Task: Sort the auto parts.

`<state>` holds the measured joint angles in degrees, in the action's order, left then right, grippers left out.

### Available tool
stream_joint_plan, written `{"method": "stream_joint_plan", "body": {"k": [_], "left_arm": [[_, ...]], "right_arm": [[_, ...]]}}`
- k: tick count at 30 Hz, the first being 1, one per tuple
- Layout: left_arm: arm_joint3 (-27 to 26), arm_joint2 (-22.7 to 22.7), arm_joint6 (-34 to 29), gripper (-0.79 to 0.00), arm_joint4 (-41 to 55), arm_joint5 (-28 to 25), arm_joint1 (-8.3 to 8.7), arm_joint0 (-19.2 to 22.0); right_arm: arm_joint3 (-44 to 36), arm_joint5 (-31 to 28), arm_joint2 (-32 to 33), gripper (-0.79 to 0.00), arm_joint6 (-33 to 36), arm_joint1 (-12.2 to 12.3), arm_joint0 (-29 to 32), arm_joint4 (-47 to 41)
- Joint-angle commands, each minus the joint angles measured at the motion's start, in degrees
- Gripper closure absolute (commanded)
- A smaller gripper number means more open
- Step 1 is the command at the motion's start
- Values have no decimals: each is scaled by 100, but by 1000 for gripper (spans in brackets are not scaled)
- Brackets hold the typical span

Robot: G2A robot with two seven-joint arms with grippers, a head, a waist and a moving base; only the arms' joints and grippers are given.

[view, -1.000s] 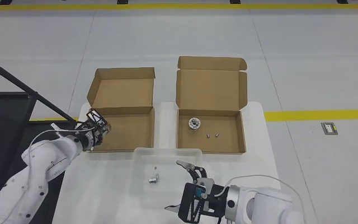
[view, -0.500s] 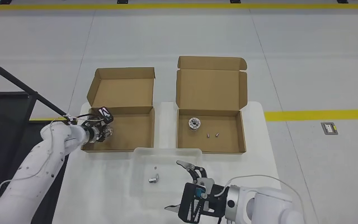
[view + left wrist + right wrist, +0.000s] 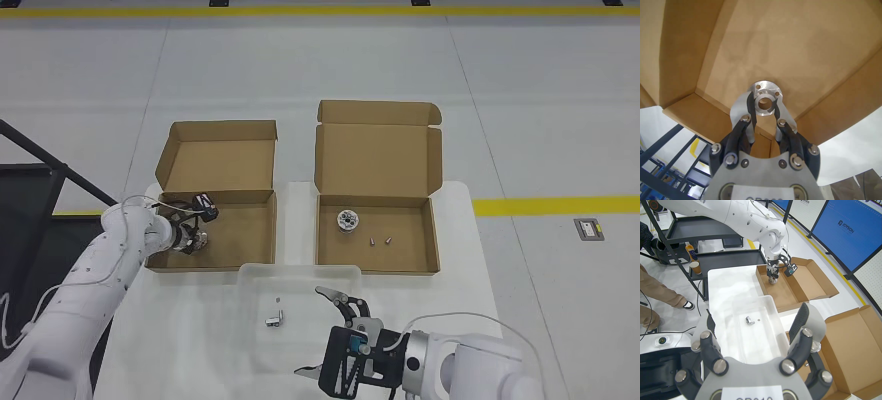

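We have the left gripper [image 3: 763,101] pinching the metal flange [image 3: 763,87] by its raised hub, inside the cardboard box [image 3: 791,47] (touching the floor or not, we cannot tell), and judge it dense, rigid, slick, best held there.

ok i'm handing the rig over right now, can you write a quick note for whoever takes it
Left gripper: shut on a flanged metal hub, held inside the left cardboard box (touching the floor or not, can't tell); not yet released.
Right gripper: open, holding nothing, at the near edge of the clear bin.
Done: a round part and two small screws lie in the right cardboard box.
Left: release the hub, then sort the bracket-like part and the tiny piece in the bin.
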<state>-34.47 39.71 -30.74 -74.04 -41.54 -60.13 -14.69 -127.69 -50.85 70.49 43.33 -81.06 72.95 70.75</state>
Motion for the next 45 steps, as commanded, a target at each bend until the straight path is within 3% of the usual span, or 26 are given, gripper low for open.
{"method": "stream_joint_plan", "body": {"k": [1, 11, 17, 21, 24, 27, 32, 37, 40, 45], "left_arm": [[172, -34, 129, 0, -17, 31, -78, 47], [814, -75, 450, 0, 25, -4, -366, 206], [1084, -14, 578, -265, 65, -156, -445, 310], [1189, 7, 600, -483, 28, -212, -482, 355], [1242, 43, 623, -566, 3, -254, -492, 420], [1221, 113, 743, -566, -18, -365, -466, 524], [995, 355, 1056, -554, 33, -978, -294, 716], [370, 694, 1268, -536, 92, -1527, -18, 634], [-314, 921, 1308, -514, 283, -1646, 182, 336], [-1878, 1316, 960, -486, 1034, -1646, 645, -401]], "right_arm": [[0, -1, 0, -785, 0, 0, 0, 0], [0, -1, 0, -785, 0, 0, 0, 0], [0, -1, 0, -785, 0, 0, 0, 0], [0, -1, 0, -785, 0, 0, 0, 0], [0, -1, 0, -785, 0, 0, 0, 0], [0, -1, 0, -785, 0, 0, 0, 0], [0, -1, 0, -785, 0, 0, 0, 0], [0, -1, 0, -785, 0, 0, 0, 0], [0, -1, 0, -785, 0, 0, 0, 0], [0, -1, 0, -785, 0, 0, 0, 0]]}}
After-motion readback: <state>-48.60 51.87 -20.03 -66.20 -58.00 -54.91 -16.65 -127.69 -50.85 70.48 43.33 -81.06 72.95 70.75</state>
